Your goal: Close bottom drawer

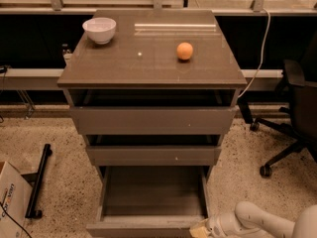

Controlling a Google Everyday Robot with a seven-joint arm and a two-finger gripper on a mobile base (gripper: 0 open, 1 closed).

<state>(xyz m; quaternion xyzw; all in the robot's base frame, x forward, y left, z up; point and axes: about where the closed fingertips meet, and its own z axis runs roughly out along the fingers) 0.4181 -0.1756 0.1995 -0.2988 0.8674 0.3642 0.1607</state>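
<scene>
Camera view — three drawers [153, 120], one bowl [99, 29], one orange [184, 50], claw [200, 229] beside bottom drawer [153, 195]

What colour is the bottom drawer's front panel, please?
Bottom drawer: grey-brown, camera view; gripper at its front corner.

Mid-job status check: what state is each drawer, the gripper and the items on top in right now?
bottom drawer: pulled far out, nothing seen inside.
middle drawer: mostly in.
top drawer: mostly in.
gripper: low, at the bottom drawer's front right corner.
bowl: upright on the cabinet top.
orange: resting on the cabinet top, apart from the bowl.
</scene>
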